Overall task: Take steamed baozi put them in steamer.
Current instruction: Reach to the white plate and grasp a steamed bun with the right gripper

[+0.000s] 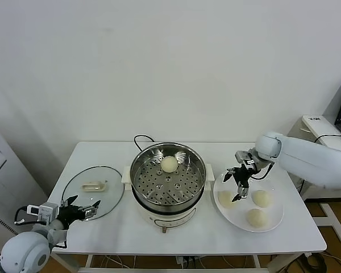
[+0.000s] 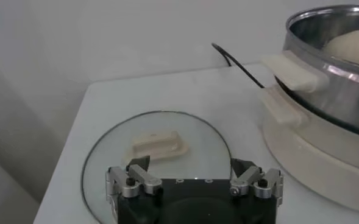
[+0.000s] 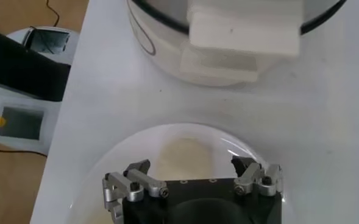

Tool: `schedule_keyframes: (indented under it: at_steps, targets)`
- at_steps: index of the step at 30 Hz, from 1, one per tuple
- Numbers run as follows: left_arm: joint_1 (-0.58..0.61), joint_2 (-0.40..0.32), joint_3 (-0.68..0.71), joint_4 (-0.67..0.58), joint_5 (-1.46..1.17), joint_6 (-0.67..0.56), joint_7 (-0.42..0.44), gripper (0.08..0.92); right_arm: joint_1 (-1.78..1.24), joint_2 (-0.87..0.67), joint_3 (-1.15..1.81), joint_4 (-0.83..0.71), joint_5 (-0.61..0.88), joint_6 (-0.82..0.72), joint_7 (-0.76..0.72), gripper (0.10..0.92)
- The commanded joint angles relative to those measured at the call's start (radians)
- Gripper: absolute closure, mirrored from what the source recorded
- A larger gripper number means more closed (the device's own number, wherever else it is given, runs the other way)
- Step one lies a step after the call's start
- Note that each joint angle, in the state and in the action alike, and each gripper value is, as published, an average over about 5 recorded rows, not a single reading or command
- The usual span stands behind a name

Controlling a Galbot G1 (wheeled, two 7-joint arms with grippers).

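The steel steamer [image 1: 167, 185] stands mid-table with one baozi [image 1: 169, 164] on its perforated tray. Three more baozi lie on the white plate [image 1: 238, 215] to its right: one at the near left [image 1: 225, 198], one at the right [image 1: 262, 198], one at the front [image 1: 256, 217]. My right gripper [image 1: 239, 185] is open just above the left one. In the right wrist view that bun [image 3: 188, 155] lies between my spread fingers, over the plate [image 3: 124, 155]. My left gripper [image 1: 79, 209] is open and empty at the table's front left.
A glass lid [image 1: 94, 193] with a cream handle [image 1: 94, 185] lies left of the steamer, right in front of my left gripper [image 2: 191, 167]. The steamer's black cord [image 1: 141, 138] runs behind it. A white cabinet stands at the far left.
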Motion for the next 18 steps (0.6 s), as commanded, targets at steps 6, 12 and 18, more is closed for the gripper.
schedule_keyframes:
  at_steps: [6,12,18]
  targets:
    - [0.0,0.002,0.0,0.007,-0.001,-0.003,0.003,0.177,-0.114,0.042,0.058,-0.085,-0.047,-0.015,0.024,0.215]
    - [-0.001,0.005,0.0,0.006,-0.002,-0.003,0.006,0.177,-0.123,0.048,0.066,-0.088,-0.047,-0.02,0.022,0.307]
    - [0.0,0.003,-0.001,0.005,-0.002,-0.003,0.005,0.177,-0.096,0.043,0.055,-0.073,-0.048,-0.021,0.019,0.475]
